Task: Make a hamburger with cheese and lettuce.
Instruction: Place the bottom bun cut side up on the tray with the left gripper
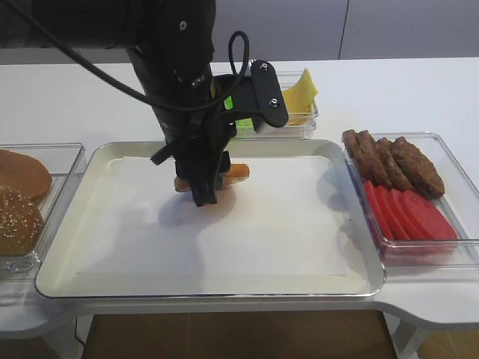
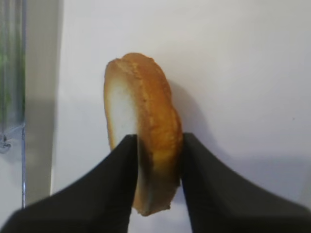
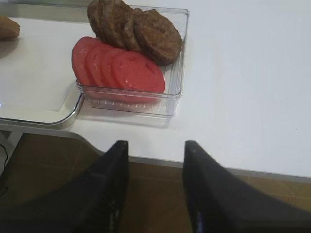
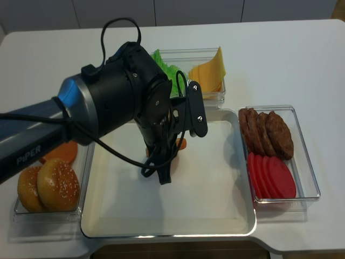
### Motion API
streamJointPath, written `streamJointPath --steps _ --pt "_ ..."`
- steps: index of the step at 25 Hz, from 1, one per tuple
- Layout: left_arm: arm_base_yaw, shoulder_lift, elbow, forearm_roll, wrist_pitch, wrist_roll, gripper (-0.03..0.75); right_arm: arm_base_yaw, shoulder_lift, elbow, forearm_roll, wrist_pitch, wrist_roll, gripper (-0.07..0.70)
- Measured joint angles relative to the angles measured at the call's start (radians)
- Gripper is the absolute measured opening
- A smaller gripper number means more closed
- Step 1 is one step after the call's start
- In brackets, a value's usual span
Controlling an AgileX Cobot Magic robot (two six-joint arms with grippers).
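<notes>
**A:** Since the left gripper [image 2: 156,167] matters most, start there. State?

**B:** Left wrist view: the bun half stands on edge between the two fingers, pale cut face to one side, golden crust to the other. Both fingers sit right against it, maybe a thin gap on the cut-face side. I read it as pinching the bun, though I can't rule out a loosening grip.

**A:** Axis?

**B:** Disc is upright, its flat faces toward the fingers, its edge pointing down at the tray [image 1: 112,258]. It needs to end up flat, cut face up, so that tilt is what the next move turns on.

**A:** Where on the tray?

**B:** Toward the far edge, about midway between left and right. In the high view only orange slivers of bun [image 1: 238,173] show beside the gripper [image 1: 202,193].

**A:** Right gripper?

**B:** Right gripper [image 3: 155,160] has its jaws apart, nothing between them, hanging off the near right corner of the worktop, past the tub of tomato slices [image 3: 119,70] and meat patties [image 3: 141,31]. Left arm is far nearer the bun.

**A:** Cheese, lettuce?

**B:** Cheese [image 4: 209,74] and lettuce [image 4: 166,63] share a clear tub just beyond the tray's far edge, cheese on the right, lettuce on the left, partly hidden by the arm. Both untouched by my reading.

**A:** Writing?

**B:** "PIPER" on the left arm's sleeve [image 4: 27,154]. Nothing else legible.
</notes>
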Motion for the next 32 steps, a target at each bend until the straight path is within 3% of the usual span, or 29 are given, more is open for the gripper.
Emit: streamJointPath --steps 16,26,32 --pt "0.000 0.003 0.000 -0.068 0.016 0.000 0.294 0.000 0.000 0.000 0.000 0.000 0.000 0.299" --pt "0.000 0.003 0.000 -0.114 0.019 0.000 0.392 0.000 0.000 0.000 0.000 0.000 0.002 0.299" --pt "0.000 0.003 -0.051 -0.129 0.085 -0.088 0.395 0.000 0.000 0.000 0.000 0.000 0.000 0.299"
